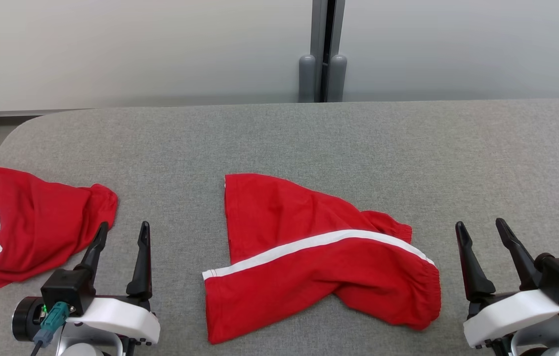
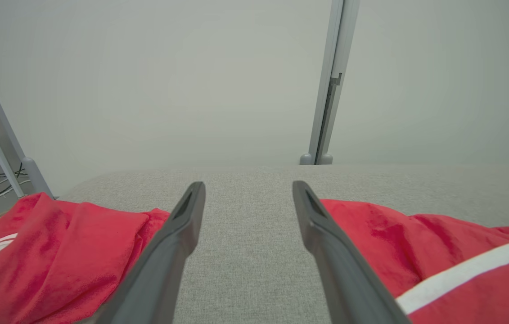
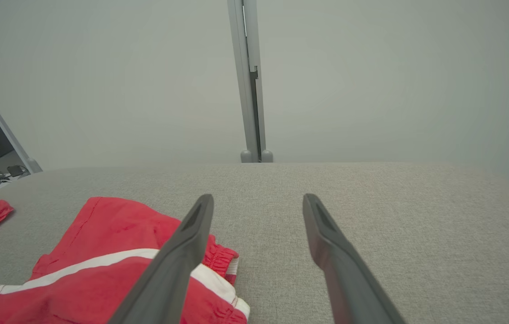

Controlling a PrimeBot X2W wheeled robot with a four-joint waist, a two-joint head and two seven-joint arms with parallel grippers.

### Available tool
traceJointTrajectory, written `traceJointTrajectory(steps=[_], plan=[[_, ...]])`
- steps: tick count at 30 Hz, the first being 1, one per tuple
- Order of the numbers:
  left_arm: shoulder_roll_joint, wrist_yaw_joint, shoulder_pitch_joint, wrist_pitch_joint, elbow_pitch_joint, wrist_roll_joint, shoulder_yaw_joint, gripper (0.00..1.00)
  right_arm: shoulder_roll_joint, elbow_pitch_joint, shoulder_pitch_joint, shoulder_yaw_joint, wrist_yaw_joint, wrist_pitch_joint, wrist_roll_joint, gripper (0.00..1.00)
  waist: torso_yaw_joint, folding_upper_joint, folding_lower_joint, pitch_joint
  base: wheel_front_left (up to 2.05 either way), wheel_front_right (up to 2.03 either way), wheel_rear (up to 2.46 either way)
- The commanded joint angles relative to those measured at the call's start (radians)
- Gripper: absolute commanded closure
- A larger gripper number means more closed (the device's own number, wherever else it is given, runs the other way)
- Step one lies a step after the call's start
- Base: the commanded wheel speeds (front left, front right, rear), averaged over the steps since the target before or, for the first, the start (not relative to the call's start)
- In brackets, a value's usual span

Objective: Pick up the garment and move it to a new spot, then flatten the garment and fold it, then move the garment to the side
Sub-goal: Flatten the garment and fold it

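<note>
Grey upholstered surface [image 1: 309,138], pale wall [image 1: 111,49] behind

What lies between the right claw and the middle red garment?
Bare grey padded surface, as the head view shows; the right claw stands open, clear of the garment.

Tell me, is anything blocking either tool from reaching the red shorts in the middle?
Nothing visible does. Only bare grey table separates the red shorts from the open left tool and open right tool; the other red garment lies beyond the left tool.

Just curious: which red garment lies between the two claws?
The red shorts with the white side stripe, lying centrally; the other red garment is bunched at far left.
</note>
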Motion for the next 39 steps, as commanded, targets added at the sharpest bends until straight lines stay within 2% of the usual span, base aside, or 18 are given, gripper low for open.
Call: traceJointTrajectory(steps=[1,10,15,20,26,27,28,29,36,39], plan=[[0.006,-0.001,0.005,-0.003,0.004,0.005,-0.001,0.00,-0.003,-0.005,0.003,0.001,-0.002,0.001,0.003,0.00,0.000,-0.0001,0.0000,0.001,0.00,0.00,0.00],[0.006,-0.012,-0.021,0.022,0.010,0.008,-0.026,0.00,0.000,0.002,-0.010,0.001,-0.002,-0.009,0.005,0.00,0.003,-0.0001,0.0000,0.004,0.00,0.00,0.00],[-0.016,-0.057,-0.075,0.094,0.050,0.003,-0.085,0.00,0.005,0.009,-0.018,0.007,-0.002,-0.013,0.009,0.00,0.006,-0.0001,0.0000,0.023,0.00,0.00,0.00],[-0.053,-0.119,-0.120,0.195,0.162,-0.021,-0.156,0.00,0.008,0.024,-0.028,0.015,-0.002,-0.020,0.015,0.00,-0.006,-0.0001,0.0000,0.046,0.00,0.00,0.00],[-0.087,-0.152,-0.131,0.275,0.288,-0.060,-0.189,0.00,0.012,0.041,-0.021,0.007,-0.002,-0.025,0.017,0.00,-0.021,-0.0001,0.0000,0.061,0.00,0.00,0.00],[-0.091,-0.158,-0.135,0.282,0.304,-0.066,-0.190,0.18,0.012,0.043,-0.018,0.004,-0.002,-0.026,0.018,0.00,-0.021,-0.0001,0.0000,0.063,0.00,0.00,0.00],[-0.096,-0.160,-0.137,0.285,0.316,-0.070,-0.192,0.62,0.013,0.045,-0.015,0.002,-0.002,-0.027,0.018,0.00,-0.022,-0.0001,0.0000,0.064,0.00,0.00,0.00],[-0.101,-0.164,-0.139,0.283,0.323,-0.072,-0.193,1.00,0.014,0.047,-0.012,-0.001,-0.002,-0.027,0.018,0.00,-0.022,-0.0001,0.0000,0.066,0.00,0.00,0.00],[-0.106,-0.172,-0.158,0.256,0.350,-0.076,-0.194,1.00,0.015,0.056,0.005,-0.061,-0.002,-0.023,0.016,0.00,-0.020,-0.0001,0.0000,0.079,0.00,0.00,0.00],[-0.106,-0.173,-0.169,0.248,0.356,-0.076,-0.197,1.00,0.007,0.067,-0.008,-0.049,-0.002,-0.007,0.019,0.00,-0.017,-0.0001,0.0000,0.085,0.00,0.00,0.00]])
